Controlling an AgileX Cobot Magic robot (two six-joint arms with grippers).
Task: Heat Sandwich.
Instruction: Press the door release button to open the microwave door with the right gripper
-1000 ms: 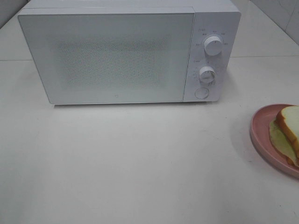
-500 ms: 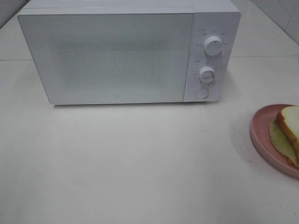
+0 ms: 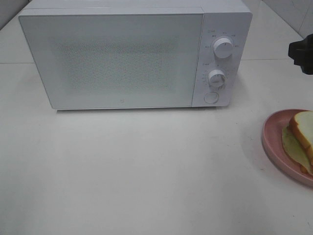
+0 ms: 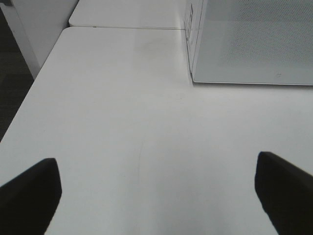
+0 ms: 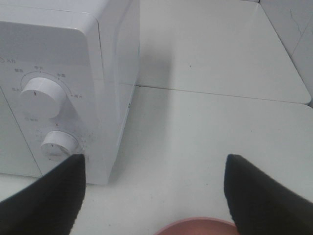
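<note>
White tabletop carries microwave, pink plate, sandwich.

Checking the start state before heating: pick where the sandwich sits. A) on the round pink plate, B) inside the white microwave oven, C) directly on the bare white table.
A: the white-bread sandwich lies on the round pink plate, right of the closed white microwave oven.

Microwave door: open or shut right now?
Shut. The microwave door lies flush with the control panel in the exterior high view, no gap showing; the sandwich sits outside on the pink plate.
</note>
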